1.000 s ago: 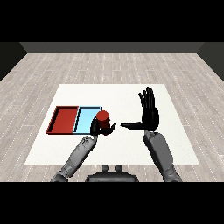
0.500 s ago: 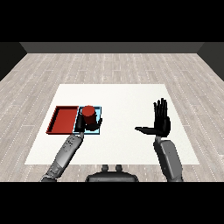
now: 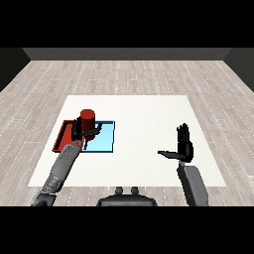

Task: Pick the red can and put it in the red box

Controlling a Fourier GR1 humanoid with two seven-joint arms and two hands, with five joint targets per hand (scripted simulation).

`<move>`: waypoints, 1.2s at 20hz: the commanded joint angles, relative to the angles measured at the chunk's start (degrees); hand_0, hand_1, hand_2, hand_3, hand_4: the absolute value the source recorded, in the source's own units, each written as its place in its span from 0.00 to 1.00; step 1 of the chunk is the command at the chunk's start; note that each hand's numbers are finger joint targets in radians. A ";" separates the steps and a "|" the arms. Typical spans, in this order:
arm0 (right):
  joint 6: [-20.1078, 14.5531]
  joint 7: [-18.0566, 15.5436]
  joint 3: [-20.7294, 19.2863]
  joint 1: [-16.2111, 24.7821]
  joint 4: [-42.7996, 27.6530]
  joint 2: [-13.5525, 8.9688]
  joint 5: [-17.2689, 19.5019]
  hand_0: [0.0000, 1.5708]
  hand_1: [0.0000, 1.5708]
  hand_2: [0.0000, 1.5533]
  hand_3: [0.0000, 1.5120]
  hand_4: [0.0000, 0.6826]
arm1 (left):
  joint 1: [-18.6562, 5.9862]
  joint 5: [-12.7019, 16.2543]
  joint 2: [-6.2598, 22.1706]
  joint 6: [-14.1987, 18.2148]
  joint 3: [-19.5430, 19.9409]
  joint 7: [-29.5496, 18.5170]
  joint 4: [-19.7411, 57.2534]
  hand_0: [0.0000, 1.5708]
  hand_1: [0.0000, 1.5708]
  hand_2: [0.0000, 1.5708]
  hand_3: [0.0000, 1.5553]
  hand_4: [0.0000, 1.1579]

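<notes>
Above the red tray [image 3: 62, 137], left hand [image 3: 82, 130] curled round red can [image 3: 88, 119], light blue tray [image 3: 105, 140] beside, right hand [image 3: 183, 147] spread open, well apart

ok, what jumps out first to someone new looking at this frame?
The red can, held up in the left hand over the trays at the table's left side. Under it lie the red tray and the light blue tray side by side. Far right, the right hand stands open, holding nothing.

Left robot hand [image 3: 82, 130] curled closed, right robot hand [image 3: 184, 147] raised, fingers straight
</notes>
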 commanded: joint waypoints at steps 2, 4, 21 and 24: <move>-0.50 -0.43 1.33 3.07 0.51 2.55 0.78 0.00 0.00 0.00 0.00 0.00 | -6.84 -3.46 2.61 -1.07 3.49 0.58 13.35 0.98 0.98 0.85 0.93 0.95; -0.33 0.23 -0.52 -1.19 3.89 1.34 0.63 0.00 0.00 0.00 0.00 0.00 | -9.47 -3.00 3.31 -1.66 5.74 1.00 21.13 0.98 0.98 0.97 0.93 0.93; 2.98 -7.69 -1.06 1.17 3.26 0.09 3.32 0.00 0.00 0.00 0.00 0.00 | -14.99 -7.49 5.84 1.44 12.02 -6.96 66.33 0.34 0.34 0.39 0.00 0.57; 2.71 -7.87 -1.38 0.78 2.42 0.20 3.51 0.00 0.00 0.00 0.00 0.00 | -16.19 -6.34 5.52 0.78 13.80 -5.78 69.88 0.51 0.51 0.48 0.00 0.61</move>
